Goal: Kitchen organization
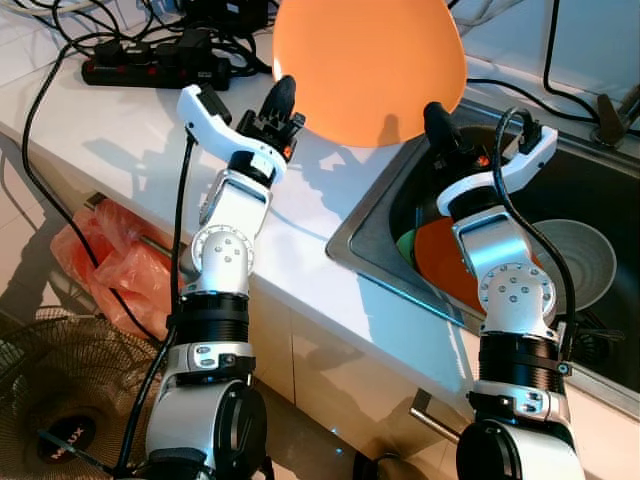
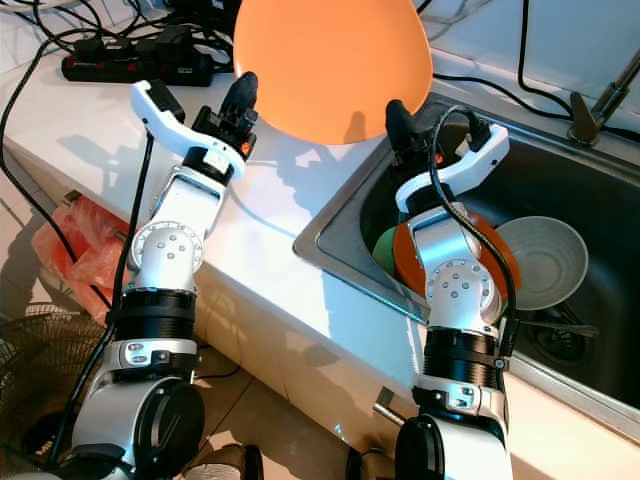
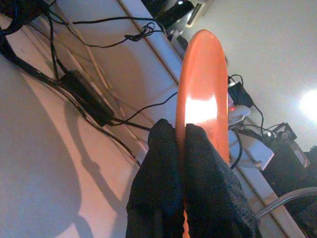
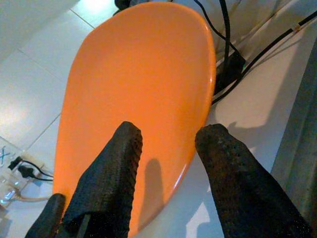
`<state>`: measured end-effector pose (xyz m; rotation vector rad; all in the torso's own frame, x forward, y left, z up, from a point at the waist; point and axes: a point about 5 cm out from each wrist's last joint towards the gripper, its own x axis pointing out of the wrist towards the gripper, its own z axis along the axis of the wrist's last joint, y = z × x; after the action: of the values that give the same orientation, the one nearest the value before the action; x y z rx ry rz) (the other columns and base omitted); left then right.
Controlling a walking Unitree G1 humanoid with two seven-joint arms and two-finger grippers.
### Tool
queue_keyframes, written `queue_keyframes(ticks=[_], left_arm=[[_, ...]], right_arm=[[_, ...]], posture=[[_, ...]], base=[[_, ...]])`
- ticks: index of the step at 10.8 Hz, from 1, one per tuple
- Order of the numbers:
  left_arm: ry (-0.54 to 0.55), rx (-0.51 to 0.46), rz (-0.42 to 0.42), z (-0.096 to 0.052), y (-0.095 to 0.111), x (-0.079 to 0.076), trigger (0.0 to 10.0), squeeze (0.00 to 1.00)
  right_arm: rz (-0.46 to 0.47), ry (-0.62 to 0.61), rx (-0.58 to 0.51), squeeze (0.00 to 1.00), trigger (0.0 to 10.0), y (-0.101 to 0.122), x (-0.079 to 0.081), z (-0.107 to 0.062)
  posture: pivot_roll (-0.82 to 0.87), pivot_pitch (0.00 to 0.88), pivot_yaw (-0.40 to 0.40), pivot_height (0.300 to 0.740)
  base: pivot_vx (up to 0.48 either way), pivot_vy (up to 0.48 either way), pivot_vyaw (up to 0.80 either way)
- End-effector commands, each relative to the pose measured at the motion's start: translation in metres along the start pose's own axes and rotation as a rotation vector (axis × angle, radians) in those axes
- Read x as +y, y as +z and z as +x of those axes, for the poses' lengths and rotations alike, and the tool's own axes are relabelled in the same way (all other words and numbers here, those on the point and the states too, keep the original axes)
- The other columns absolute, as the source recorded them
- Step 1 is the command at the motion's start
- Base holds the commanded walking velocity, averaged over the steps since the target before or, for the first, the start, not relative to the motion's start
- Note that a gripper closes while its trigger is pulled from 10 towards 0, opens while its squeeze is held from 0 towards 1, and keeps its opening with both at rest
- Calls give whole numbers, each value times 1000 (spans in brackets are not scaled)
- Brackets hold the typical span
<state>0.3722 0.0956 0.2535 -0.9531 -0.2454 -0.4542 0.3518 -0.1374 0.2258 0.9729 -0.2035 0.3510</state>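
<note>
A large orange plate (image 1: 370, 60) is held up on edge above the white counter (image 1: 130, 140), by the sink's left rim. My left gripper (image 1: 283, 98) is shut on the plate's lower left rim; the left wrist view shows both black fingers (image 3: 163, 148) pinching the plate's edge (image 3: 203, 89). My right gripper (image 1: 437, 118) is open at the plate's lower right edge, over the sink. In the right wrist view its spread fingers (image 4: 119, 163) frame the plate's face (image 4: 143, 79); whether they touch it is unclear.
The steel sink (image 1: 375, 215) holds another orange plate (image 1: 440, 260), a green dish (image 1: 405, 245) and a grey bowl (image 1: 585, 260). A faucet (image 1: 615, 115) stands behind it. A power strip (image 1: 150, 65) and cables lie on the counter's back. A red bag (image 1: 110, 260) hangs from a cabinet handle and a fan (image 1: 60, 390) sits on the floor.
</note>
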Motion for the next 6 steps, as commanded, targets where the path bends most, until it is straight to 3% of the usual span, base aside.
queue_keyframes(ticks=[1, 6], left_arm=[[-54, -18, -26, 0, -7, -14, 10000, 0], [-58, -24, -31, 0, -6, -15, 10000, 0]], right_arm=[[-11, 2, 7, 0, 10000, 0, 0, 0], [-19, -8, 17, 0, 10000, -1, -2, -1]], posture=[[20, 120, -3, 740], [20, 124, -7, 740]], base=[[0, 0, 0], [0, 0, 0]])
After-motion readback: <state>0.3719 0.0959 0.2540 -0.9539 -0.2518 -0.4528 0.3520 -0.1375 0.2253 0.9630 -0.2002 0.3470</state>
